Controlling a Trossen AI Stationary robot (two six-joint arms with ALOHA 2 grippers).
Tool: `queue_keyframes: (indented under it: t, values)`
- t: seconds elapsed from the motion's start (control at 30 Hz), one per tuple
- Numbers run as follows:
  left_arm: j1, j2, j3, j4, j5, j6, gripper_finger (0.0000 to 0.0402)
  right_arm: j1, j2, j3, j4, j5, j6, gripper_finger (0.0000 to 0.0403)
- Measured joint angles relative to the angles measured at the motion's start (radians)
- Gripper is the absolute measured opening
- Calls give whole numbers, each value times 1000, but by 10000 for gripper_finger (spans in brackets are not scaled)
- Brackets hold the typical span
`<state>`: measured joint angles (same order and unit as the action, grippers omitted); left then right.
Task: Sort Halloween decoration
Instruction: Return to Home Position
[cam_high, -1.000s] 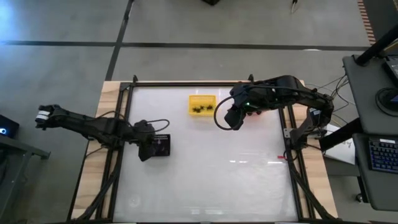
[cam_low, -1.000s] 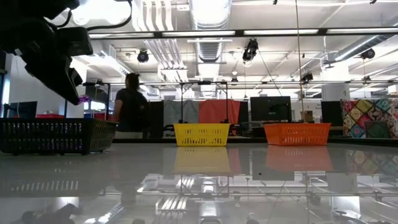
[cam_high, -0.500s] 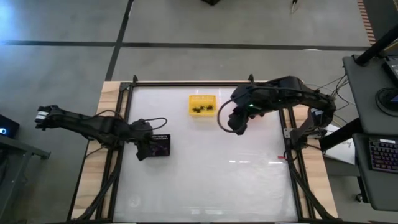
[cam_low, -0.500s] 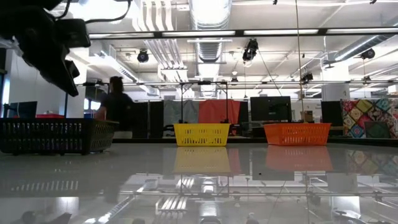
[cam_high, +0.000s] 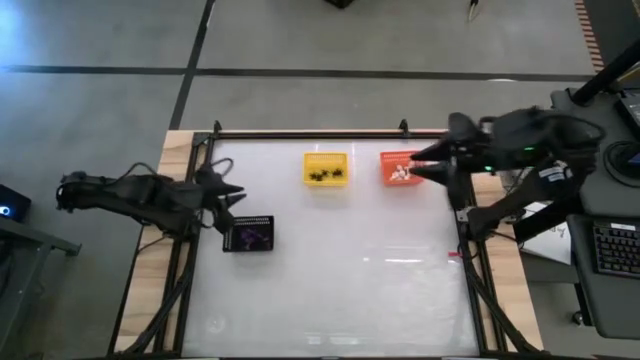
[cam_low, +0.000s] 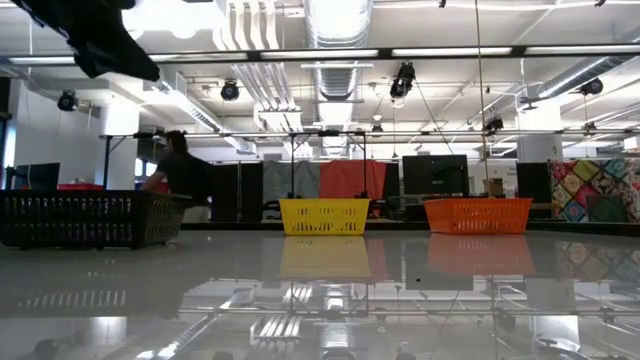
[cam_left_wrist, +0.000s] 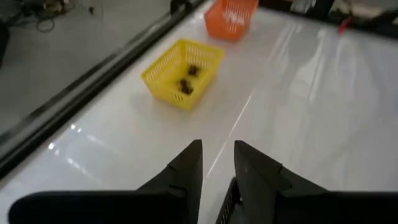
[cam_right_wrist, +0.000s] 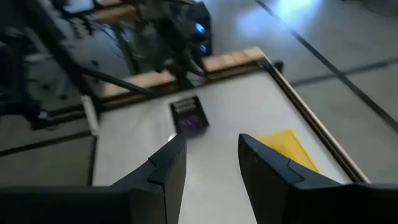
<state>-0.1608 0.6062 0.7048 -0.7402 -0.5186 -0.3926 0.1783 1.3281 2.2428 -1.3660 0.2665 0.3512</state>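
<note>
Halloween decoration bits lie in three baskets on the white table (cam_high: 340, 300). At the far left, the left gripper (cam_high: 230, 188) hangs up off the table. It is just beside the back left corner of the black basket (cam_high: 249, 218) and does not touch it. Its jaws are spread a little and hold nothing. The purple bits (cam_high: 250, 238) lie inside the black basket. Next comes the yellow basket (cam_high: 325, 156), well apart from the black one, with the black bits (cam_high: 326, 176) in it. Near it stands the orange basket (cam_high: 390, 157), with the white bits (cam_high: 400, 175) in it. The right gripper (cam_high: 420, 165) hangs by the right side of the orange basket and hides that edge from above. Its jaws are spread and hold nothing. In the room behind the table stands a person (cam_low: 180, 175).
</note>
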Motion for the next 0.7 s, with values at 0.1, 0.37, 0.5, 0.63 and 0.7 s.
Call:
queue_keyframes:
  t: [0.1,0.37,0.5,0.63,0.7]
  values:
    - [0,-73,0,1,-7,2,75,45,-70,-56,65,0,-55,137]
    - [0,-259,-12,71,-33,9,75,79,-323,-330,113,81,-61,137]
    - [0,-323,-12,105,-68,17,75,79,-516,-528,216,91,-29,137]
    - [0,-360,-13,104,-68,17,75,79,-714,-768,410,9,-64,137]
    - [0,-368,-13,103,-67,18,75,79,-819,-888,499,-10,-88,137]
